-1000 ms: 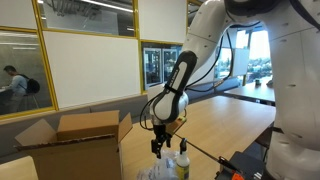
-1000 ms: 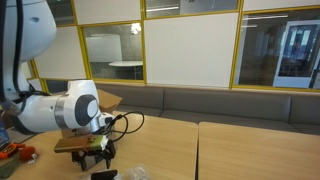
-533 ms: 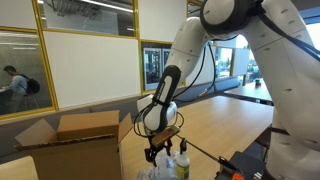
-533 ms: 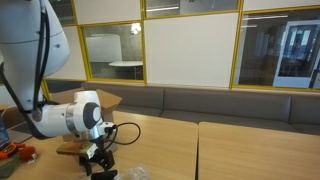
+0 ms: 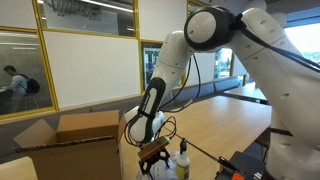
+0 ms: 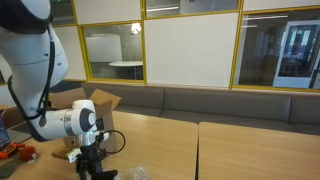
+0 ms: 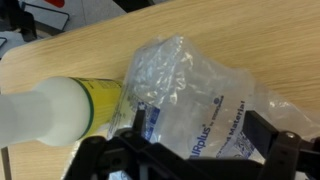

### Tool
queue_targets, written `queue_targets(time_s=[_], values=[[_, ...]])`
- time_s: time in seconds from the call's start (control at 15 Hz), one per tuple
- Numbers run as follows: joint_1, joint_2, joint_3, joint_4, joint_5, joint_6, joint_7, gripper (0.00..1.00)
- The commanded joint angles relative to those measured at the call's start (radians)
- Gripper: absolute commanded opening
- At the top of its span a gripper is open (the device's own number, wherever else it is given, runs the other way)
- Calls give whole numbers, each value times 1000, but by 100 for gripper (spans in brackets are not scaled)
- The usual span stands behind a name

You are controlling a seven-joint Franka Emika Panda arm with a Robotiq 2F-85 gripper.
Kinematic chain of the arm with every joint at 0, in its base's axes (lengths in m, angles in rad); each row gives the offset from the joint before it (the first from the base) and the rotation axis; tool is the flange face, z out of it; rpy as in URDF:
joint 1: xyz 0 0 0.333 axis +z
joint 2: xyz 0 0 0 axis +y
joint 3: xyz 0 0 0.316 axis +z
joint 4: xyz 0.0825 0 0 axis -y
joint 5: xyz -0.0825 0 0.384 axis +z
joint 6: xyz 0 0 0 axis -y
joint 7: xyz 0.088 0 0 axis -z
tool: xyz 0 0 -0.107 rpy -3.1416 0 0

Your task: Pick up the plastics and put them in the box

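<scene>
Clear film plastics at 12 o'clock | gripper spread wide, empty | best: descend centred, avoid bottle at 9 o'clock

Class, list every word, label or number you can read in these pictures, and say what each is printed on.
"...plus" and "Material": blue print on the crumpled see-through plastic bag, wrist view; the rest of its print is too blurred to read.
White bottle with a yellow-green label: label text unreadable.
Exterior views: no legible text.

The gripper has sunk lower and shifted toward the box, with the arm folding down more steeply. The plastics now lie closer beneath it.
</scene>
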Motion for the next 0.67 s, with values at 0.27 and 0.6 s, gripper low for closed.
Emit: queue_targets(time_s=[0.27,0.6], values=[[68,48,-32,92,-25,-12,173,100],[86,78,-49,65,-58,7,267,100]])
